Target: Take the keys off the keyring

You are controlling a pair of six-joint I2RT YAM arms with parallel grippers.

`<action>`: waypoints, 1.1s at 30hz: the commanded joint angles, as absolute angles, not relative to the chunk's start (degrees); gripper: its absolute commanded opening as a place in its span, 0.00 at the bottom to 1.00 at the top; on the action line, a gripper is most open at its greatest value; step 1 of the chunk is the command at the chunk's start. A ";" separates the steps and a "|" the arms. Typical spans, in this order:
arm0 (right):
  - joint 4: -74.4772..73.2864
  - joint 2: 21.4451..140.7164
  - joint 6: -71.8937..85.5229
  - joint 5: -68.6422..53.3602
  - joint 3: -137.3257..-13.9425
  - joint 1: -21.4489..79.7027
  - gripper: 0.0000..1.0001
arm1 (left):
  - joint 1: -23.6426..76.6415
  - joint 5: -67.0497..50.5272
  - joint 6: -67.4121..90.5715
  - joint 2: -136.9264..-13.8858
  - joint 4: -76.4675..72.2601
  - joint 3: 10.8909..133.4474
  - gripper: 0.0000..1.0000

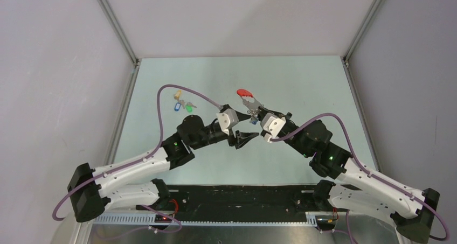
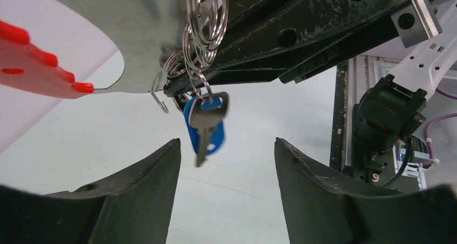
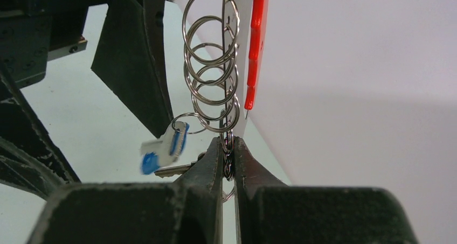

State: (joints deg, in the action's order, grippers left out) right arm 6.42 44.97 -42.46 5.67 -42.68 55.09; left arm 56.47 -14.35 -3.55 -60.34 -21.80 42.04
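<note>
Only partly visible: keyring [image 3: 230,112] inside right gripper [image 3: 228,148]

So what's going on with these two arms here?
The right gripper is clamped on the keyring, a bunch of linked silver rings with a flat metal holder that has a red grip, holding it above the table. A key with a blue tag dangles from it. The left gripper sits just below that key, jaws apart on either side, not touching it. Another tagged cluster lies on the table.
</note>
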 commanded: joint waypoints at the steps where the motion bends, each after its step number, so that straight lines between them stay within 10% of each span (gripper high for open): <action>1: 11.83 45.05 -41.76 5.44 -45.53 55.74 0.00 | 56.62 -16.44 -4.68 -61.14 -24.07 45.50 0.67; 25: 11.72 45.56 -42.36 4.63 -45.53 56.95 0.00 | 53.64 -17.02 -4.35 -60.18 -24.39 46.15 0.55; 33: 11.77 45.60 -42.36 4.25 -45.53 57.16 0.00 | 53.10 -22.45 -3.26 -62.26 -24.35 47.69 0.27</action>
State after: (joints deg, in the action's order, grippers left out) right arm 7.60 46.09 -42.22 4.67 -42.68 56.60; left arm 53.54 -19.11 -3.44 -61.67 -22.11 44.71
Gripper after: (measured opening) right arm 0.076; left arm 0.349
